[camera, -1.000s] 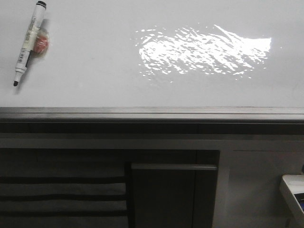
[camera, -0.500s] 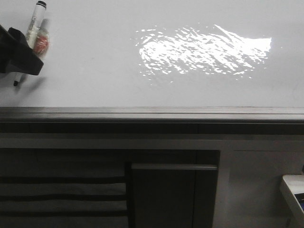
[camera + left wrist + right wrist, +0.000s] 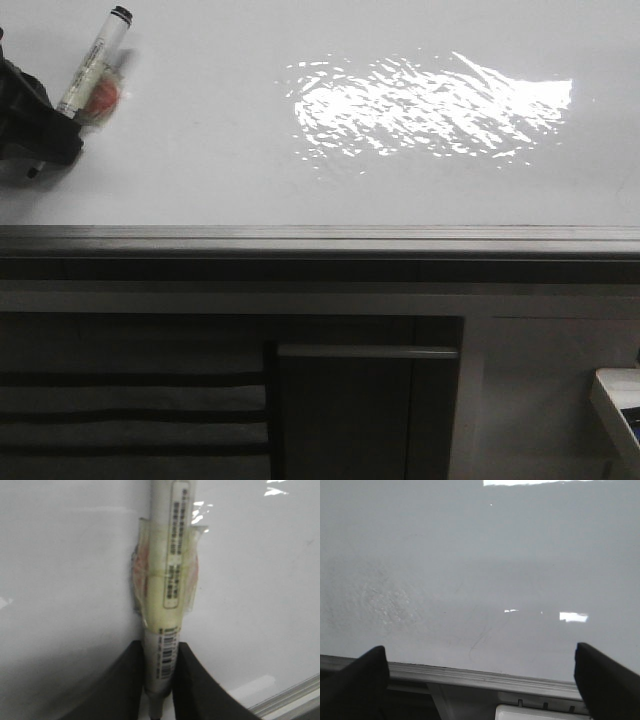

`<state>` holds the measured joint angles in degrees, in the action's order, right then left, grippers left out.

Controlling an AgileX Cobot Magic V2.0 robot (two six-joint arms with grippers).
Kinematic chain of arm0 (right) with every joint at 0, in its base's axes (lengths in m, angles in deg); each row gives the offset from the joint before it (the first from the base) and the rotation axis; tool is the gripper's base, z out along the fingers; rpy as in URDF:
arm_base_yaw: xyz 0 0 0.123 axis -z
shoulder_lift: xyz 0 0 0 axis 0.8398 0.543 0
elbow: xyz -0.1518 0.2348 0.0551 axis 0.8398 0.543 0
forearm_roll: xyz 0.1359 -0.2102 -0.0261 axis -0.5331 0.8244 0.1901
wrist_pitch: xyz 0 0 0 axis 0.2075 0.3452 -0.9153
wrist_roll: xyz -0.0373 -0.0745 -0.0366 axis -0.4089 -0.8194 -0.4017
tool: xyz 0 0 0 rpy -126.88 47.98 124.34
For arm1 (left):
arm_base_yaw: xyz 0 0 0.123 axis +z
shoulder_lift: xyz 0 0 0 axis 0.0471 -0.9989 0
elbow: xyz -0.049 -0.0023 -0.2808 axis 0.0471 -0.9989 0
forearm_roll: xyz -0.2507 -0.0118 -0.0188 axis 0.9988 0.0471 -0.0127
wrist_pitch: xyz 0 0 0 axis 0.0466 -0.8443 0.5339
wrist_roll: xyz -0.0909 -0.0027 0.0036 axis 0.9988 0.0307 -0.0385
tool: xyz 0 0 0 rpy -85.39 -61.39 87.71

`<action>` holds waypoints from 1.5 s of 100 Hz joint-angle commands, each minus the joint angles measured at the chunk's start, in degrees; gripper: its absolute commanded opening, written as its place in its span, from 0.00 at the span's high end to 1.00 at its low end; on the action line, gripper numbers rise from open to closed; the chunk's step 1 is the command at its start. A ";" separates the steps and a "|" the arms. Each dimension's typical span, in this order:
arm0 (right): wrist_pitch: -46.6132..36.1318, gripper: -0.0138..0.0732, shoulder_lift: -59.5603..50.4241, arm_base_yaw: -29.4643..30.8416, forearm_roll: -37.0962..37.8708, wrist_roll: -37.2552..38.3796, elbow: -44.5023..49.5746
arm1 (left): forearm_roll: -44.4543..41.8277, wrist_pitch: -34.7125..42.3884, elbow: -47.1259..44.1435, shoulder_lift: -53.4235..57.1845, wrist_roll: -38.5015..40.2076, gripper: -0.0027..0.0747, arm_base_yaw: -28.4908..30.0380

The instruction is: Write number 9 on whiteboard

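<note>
At the far left edge of the whiteboard (image 3: 220, 150) we have our left gripper (image 3: 45, 140), a dark shape just left of the marker (image 3: 90, 72) and overlapping its lower end. Our left wrist view shows the 2 black fingers (image 3: 122, 680) pressed against either side of the marker (image 3: 167, 605) barrel near its tip, so the jaws stand nearly together and clamp it. A wad of clear tape (image 3: 187, 575) with something reddish under it is wrapped around the barrel above the fingers, and a barcode label runs along the barrel. The marker leans with its black cap (image 3: 121, 14) up and to the right of the gripper, its tip poking out below the fingers. To the right of the marker, well apart, a bright rippled glare patch (image 3: 430, 105) lies across the board. We see no clear drawn figure on the white surface; only faint grey traces (image 3: 480, 640) show in the right wrist view. Below the board runs its grey metal edge strip (image 3: 320, 240), and under that dark cabinet panels (image 3: 360, 410). Our right gripper (image 3: 480, 680) shows only in its own view, its 2 fingertips (image 3: 355, 675) wide apart and holding nothing
</note>
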<state>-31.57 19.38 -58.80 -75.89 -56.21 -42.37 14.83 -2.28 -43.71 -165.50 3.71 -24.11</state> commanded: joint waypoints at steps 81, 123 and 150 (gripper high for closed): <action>27.15 0.08 14.97 0.21 -16.48 -20.62 -17.12 | 23.73 -45.03 18.48 12.08 -31.23 0.99 -16.53; 43.71 0.08 28.53 -0.92 -44.59 -55.90 -27.73 | 36.41 -50.75 20.39 11.06 -49.36 0.99 -26.87; 39.65 0.28 32.90 -11.38 -44.32 -59.31 -30.67 | 36.41 -50.65 20.39 11.06 -49.36 0.99 -28.62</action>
<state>11.81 51.38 -66.90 -116.66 -113.66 -70.87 49.50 -54.76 -25.30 -155.25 -45.73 -52.17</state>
